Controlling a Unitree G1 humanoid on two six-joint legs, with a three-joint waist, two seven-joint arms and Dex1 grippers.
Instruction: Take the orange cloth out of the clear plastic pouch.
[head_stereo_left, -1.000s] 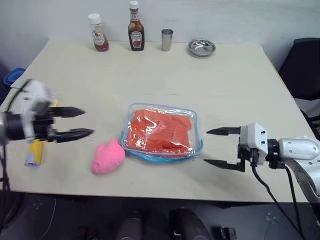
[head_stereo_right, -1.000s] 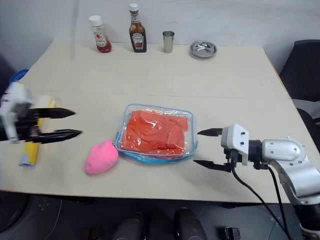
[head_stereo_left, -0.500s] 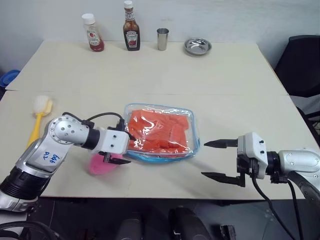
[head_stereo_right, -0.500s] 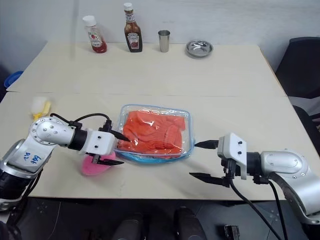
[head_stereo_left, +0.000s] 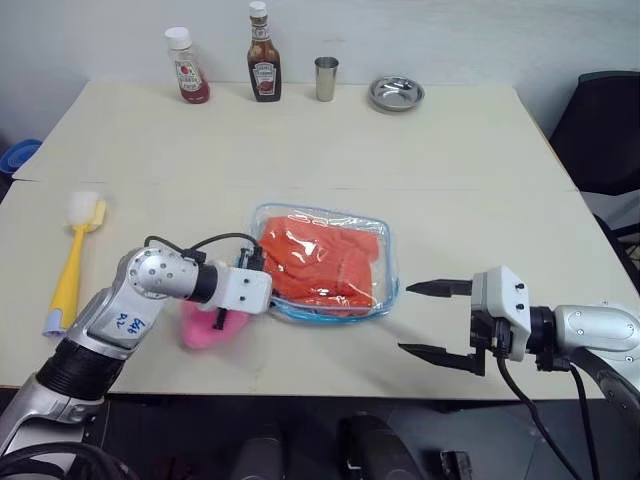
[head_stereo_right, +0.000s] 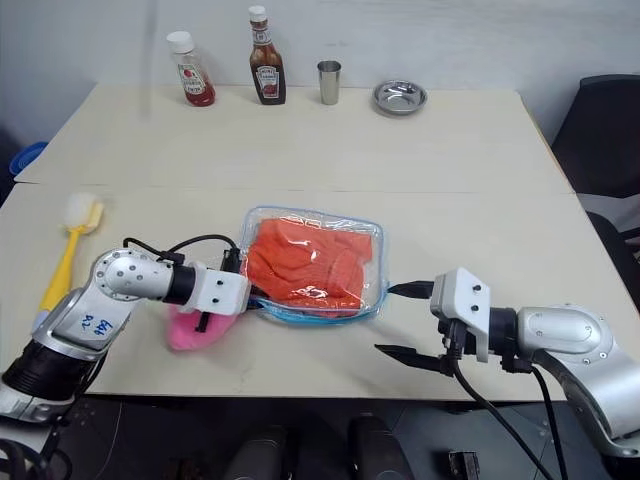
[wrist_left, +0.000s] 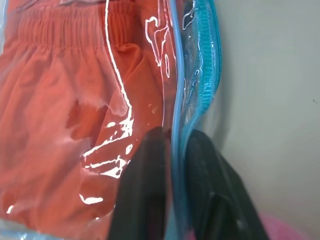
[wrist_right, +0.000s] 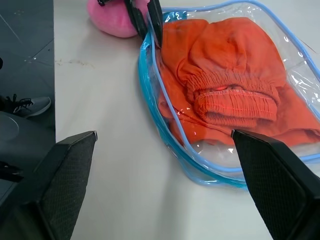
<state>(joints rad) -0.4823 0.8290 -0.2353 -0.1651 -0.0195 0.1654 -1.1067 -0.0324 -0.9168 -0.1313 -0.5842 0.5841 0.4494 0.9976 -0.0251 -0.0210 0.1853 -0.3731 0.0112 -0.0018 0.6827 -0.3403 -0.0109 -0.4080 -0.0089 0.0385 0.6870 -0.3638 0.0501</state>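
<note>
Pouch (head_stereo_left: 385, 262) lies flat near the table's (head_stereo_left: 450, 170) middle, the orange cloth (head_stereo_left: 325, 262) folded inside it. Left gripper (wrist_left: 172, 150) is clenched on the pouch's near-left blue edge, one finger on each side of the plastic, just beside a pink plush toy (head_stereo_left: 205, 328). Right gripper (head_stereo_left: 432, 318) hangs released, fingers wide apart, just right of the pouch and not touching it. A yellow brush (head_stereo_left: 72, 262) lies at far left.
</note>
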